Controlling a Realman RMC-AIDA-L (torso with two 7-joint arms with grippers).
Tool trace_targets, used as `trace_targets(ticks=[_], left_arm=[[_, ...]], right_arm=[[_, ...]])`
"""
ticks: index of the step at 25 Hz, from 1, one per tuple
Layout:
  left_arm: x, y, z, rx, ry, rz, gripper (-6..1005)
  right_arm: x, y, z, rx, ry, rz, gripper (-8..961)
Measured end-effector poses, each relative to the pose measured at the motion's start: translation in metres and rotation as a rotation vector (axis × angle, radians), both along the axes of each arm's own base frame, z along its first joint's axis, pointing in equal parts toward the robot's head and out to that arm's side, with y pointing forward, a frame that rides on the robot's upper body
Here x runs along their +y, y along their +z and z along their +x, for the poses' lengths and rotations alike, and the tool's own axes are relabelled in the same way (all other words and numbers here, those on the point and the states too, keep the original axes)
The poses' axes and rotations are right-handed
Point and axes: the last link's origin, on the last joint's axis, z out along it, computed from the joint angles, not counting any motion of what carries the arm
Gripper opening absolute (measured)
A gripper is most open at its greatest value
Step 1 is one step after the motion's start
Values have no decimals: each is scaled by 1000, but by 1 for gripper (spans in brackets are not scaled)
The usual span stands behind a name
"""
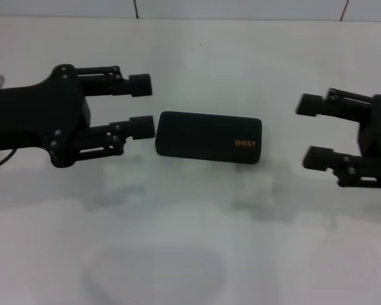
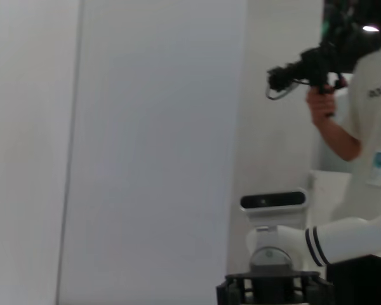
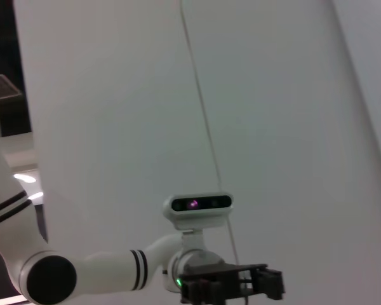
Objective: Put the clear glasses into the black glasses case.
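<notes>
The black glasses case (image 1: 208, 137) lies shut at the middle of the white table, its orange lettering toward the right end. My left gripper (image 1: 141, 106) hovers just left of the case, open, and its lower fingertip is close to the case's left end. My right gripper (image 1: 310, 131) hangs open to the right of the case, a short gap away, holding nothing. A faint shadow near the table's front is barely visible.
The white table (image 1: 197, 57) runs back to a tiled wall. The left wrist view shows a person holding a camera (image 2: 349, 95) beyond the right arm (image 2: 330, 238). The left arm (image 3: 114, 264) shows against a plain wall in the right wrist view.
</notes>
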Motion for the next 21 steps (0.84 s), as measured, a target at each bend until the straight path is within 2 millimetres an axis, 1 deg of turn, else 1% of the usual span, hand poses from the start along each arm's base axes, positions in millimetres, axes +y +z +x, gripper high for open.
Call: trace_targets(ticks=[5,10,19,21], left_arm=[[-4,-1,-6,-3,-8,11,578],[-8,-1,-12,-5,-1,-27,603],[-10,-7,-19,-10,6,-31,666],[-10,-8,-20,-4,9,-35,666]], right_arm=[[7,-9,-11,-8,34,-21,752],[11,-19,-17,-37,42,-37,745],[15,-25,-23,-51,48,-40,744],[15,-25,-23,-52,49,-40,744]])
